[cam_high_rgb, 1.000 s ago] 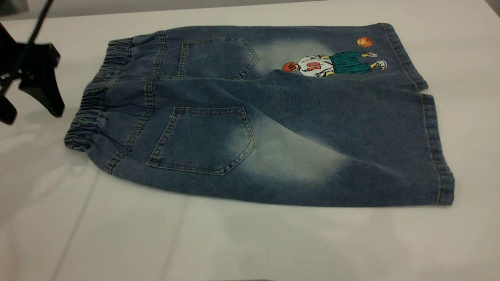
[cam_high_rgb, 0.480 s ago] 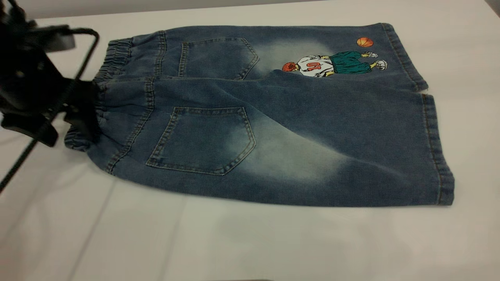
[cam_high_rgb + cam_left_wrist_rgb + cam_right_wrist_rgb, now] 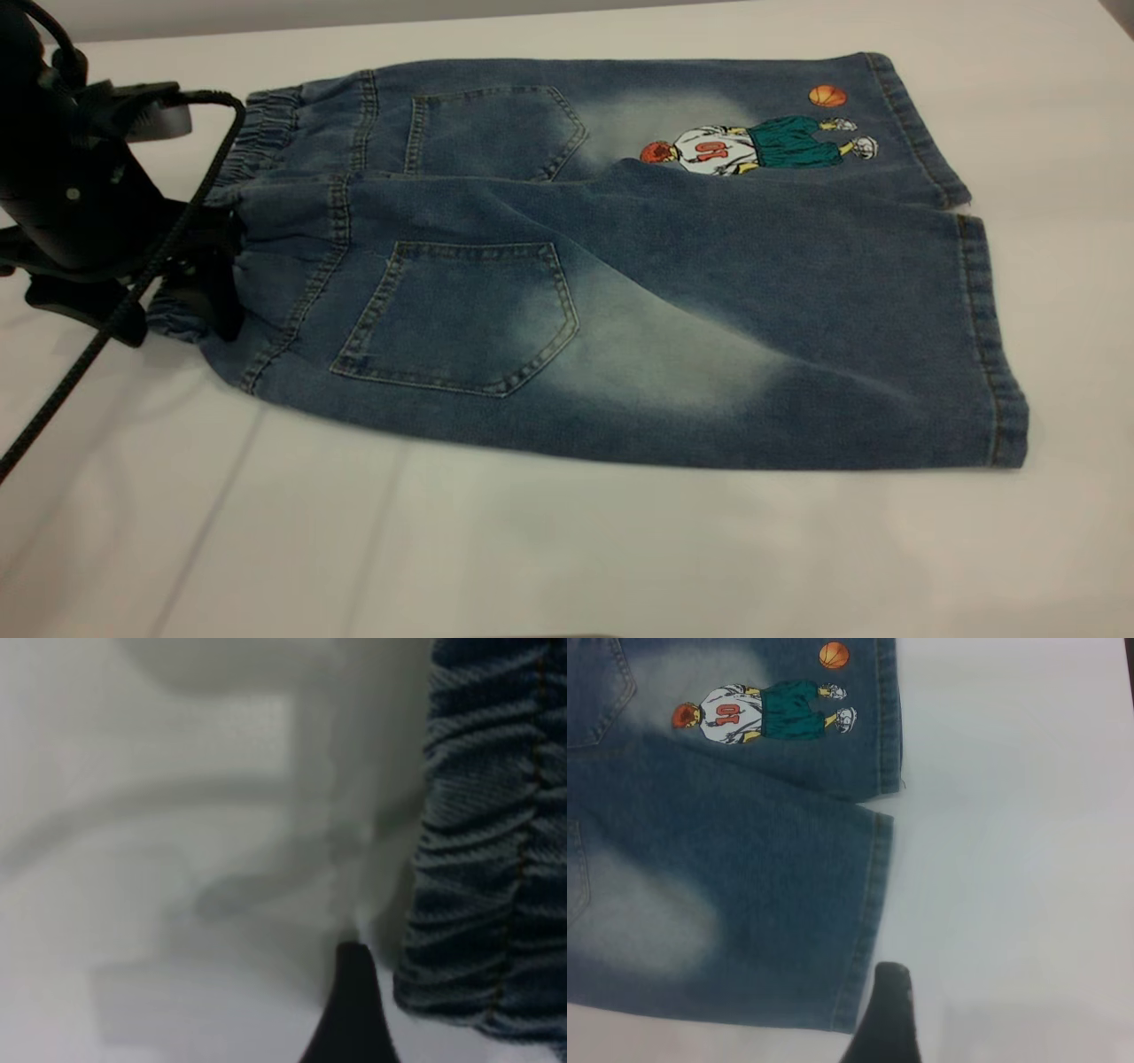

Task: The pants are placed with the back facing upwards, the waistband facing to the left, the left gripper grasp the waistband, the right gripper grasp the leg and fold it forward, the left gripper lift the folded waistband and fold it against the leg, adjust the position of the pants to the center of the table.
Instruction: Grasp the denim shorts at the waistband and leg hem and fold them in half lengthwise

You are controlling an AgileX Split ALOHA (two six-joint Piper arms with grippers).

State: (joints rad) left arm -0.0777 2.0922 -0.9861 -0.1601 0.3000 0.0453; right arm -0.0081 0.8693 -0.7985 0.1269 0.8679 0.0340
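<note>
The pants [image 3: 620,266] lie flat on the white table [image 3: 567,549], back pockets up, with the waistband [image 3: 257,133] at the left. My left gripper [image 3: 159,306] is open at the waistband's near corner. One finger [image 3: 217,288] is over the gathered denim and the other rests on the table beside it. In the left wrist view the ruched waistband [image 3: 487,859] sits right next to a black fingertip [image 3: 350,1010]. The right gripper [image 3: 966,1032] is open, with one fingertip [image 3: 888,1014] over bare table just off the hem of the plain leg [image 3: 744,904]. It is out of the exterior view.
The printed leg [image 3: 753,146] lies at the far side, partly overlapped by the near leg. The left arm's black cable [image 3: 80,372] trails across the table at the near left. Bare tabletop [image 3: 1028,815] stretches beyond the hems.
The left gripper has come in from the left edge and down onto the waistband's near corner, shifting slightly further right in the last half second. The pants have not shifted.
</note>
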